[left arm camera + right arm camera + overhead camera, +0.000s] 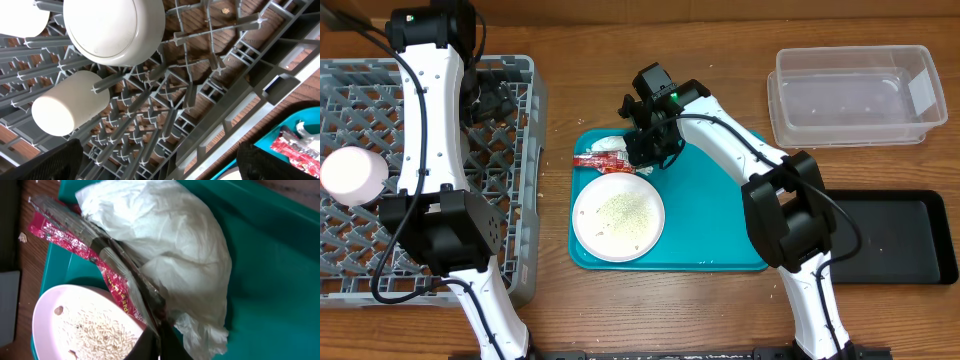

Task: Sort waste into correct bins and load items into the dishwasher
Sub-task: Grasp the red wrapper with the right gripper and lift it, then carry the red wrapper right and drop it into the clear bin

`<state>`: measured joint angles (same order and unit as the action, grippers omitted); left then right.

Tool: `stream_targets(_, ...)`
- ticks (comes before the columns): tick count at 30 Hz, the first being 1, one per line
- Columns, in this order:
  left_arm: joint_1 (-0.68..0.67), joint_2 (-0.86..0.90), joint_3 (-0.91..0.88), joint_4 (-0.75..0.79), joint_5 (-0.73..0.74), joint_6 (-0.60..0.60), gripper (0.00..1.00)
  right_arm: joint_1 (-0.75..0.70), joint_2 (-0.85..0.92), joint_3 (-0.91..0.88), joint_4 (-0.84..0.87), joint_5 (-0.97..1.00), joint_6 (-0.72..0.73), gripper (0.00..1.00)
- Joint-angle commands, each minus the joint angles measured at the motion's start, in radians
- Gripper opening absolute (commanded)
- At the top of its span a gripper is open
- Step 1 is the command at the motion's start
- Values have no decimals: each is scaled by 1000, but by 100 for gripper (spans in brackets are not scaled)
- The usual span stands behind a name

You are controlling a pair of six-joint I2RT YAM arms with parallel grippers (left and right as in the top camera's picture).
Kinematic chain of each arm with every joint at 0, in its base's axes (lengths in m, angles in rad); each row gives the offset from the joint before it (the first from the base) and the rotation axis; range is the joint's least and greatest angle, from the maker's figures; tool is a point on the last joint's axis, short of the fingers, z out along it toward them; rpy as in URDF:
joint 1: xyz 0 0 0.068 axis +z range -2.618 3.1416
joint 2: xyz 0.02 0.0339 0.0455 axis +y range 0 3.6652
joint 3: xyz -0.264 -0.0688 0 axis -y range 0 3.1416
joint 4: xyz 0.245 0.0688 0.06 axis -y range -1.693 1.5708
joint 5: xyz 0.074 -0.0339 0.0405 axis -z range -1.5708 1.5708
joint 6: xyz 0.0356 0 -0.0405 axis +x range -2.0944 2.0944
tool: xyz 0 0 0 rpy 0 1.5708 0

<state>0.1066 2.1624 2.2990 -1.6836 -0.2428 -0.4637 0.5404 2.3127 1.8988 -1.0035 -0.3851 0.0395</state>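
The right gripper (pixel 159 342), clenched on the red wrapper (pixel 65 237) at its thin edge, might slip off or drag the touching napkin (pixel 170 245) along; the left gripper (pixel 160 161) gapes over the rack (pixel 240 102).

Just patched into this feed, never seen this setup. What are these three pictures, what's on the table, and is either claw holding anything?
Two white robot arms with two-finger claws work at a table. The wide picture looks down from above; the other two come from wrist cameras. Left: a grey dish rack holding a white cup and a bowl, the left gripper open above it, empty. Middle: a teal tray with a crumb-strewn plate, a napkin and a red wrapper; the right gripper is shut, apparently pinching the wrapper. Right: a clear tub and a black tray.
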Motion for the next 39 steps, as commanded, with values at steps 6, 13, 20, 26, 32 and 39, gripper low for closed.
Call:
stream_targets(6, -2, 8, 7, -2, 1, 11, 100, -31, -123, 29, -28, 3, 40, 4)
stream_targets(13, -2, 8, 7, -2, 1, 11, 100, -65, -286, 29, -27, -2, 129, 4)
stream_targets(20, -2, 8, 7, -2, 1, 11, 100, -169, -435, 29, -21, -87, 207, 4)
stream_targets(26, -2, 8, 7, -2, 1, 11, 100, -362, -475, 29, -26, -72, 430, 4)
stream_targets(32, -2, 8, 7, -2, 1, 11, 100, -557, -472, 25, -104, 225, 781, 4)
stream_targets(39, -2, 8, 7, -2, 1, 11, 100, -661, -470, 25, -123, 493, 871, 30)
